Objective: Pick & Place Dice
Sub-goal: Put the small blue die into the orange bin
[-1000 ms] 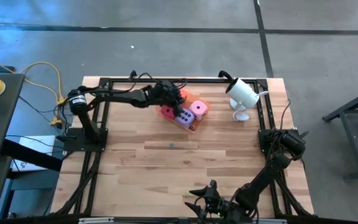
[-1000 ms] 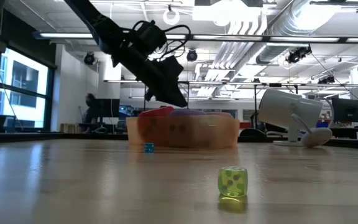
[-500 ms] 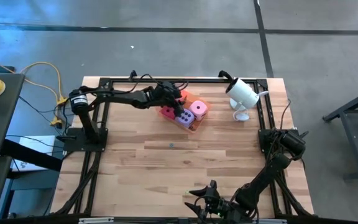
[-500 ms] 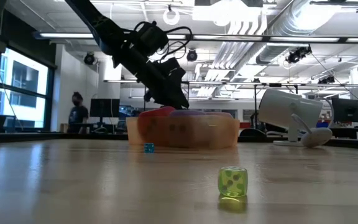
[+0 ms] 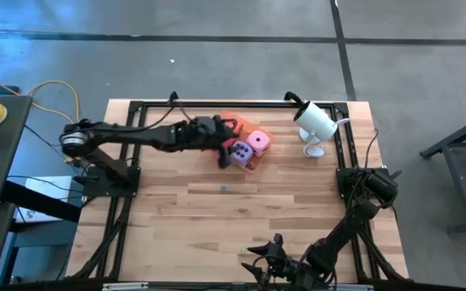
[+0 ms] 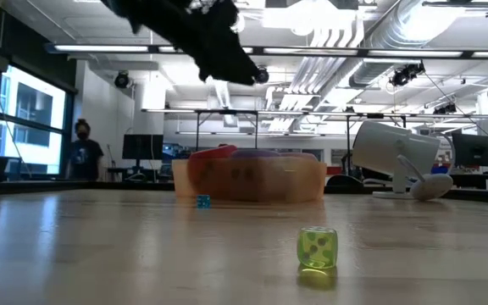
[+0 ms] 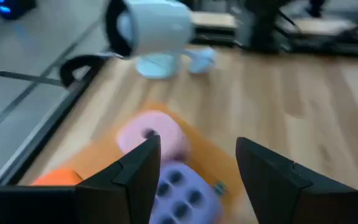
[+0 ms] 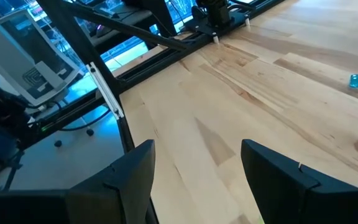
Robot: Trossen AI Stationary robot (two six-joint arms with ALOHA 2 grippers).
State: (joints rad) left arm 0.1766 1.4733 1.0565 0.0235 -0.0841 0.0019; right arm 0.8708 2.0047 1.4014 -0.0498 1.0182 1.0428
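Wooden tabletop w/ black frame round it, grey floor beyond; low view looks into an open office w/ a person far back.

Orange tray sits toward the far edge of the tabletop, near centre. Inside: pink die, purple die just beside it, orange die further in; red die shows as a red top above the tray wall in low view, partly hidden under the arm from above. All 4 dice in the tray.

Left gripper reaches across over the tray's left part, raised clear of it per low view. Its jaws stand spread, nothing between them; left wrist view looks down past both fingers onto purple and pink dice.

Right gripper parked at the near edge of the tabletop, well apart from the tray, jaws spread & empty.

White camera on a stand right of the tray. Small green die and tiny blue die lie loose on the tabletop, outside the tray.
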